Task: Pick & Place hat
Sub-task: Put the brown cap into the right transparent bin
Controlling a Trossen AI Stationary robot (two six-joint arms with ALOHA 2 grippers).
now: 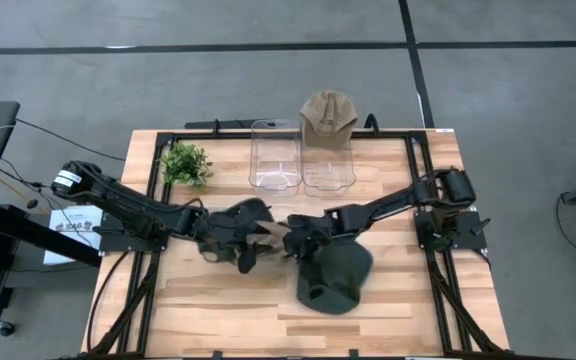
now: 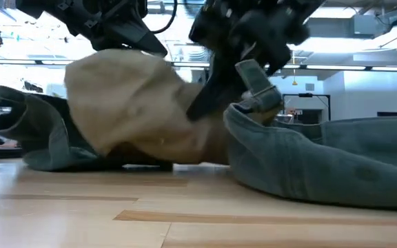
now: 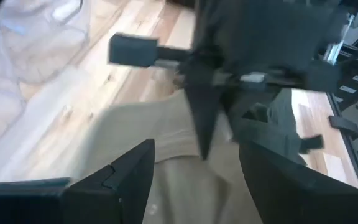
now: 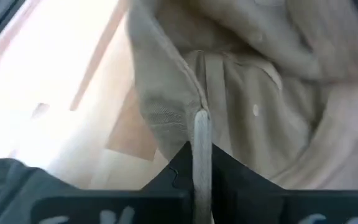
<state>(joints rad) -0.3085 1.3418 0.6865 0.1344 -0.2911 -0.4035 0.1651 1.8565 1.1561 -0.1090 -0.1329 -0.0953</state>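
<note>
Pinching the tan hat's (image 4: 241, 106) brim edge between pressed-together fingers, the right hand (image 4: 201, 134) steadies it at mid-surface (image 1: 218, 310); the left hand (image 3: 191, 165), fingers spread, hovers over its crown.

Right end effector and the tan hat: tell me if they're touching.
Touching. The right wrist view shows the right end effector shut on a fold of the tan hat, the fabric edge pinched between its fingers with no gap.
</note>
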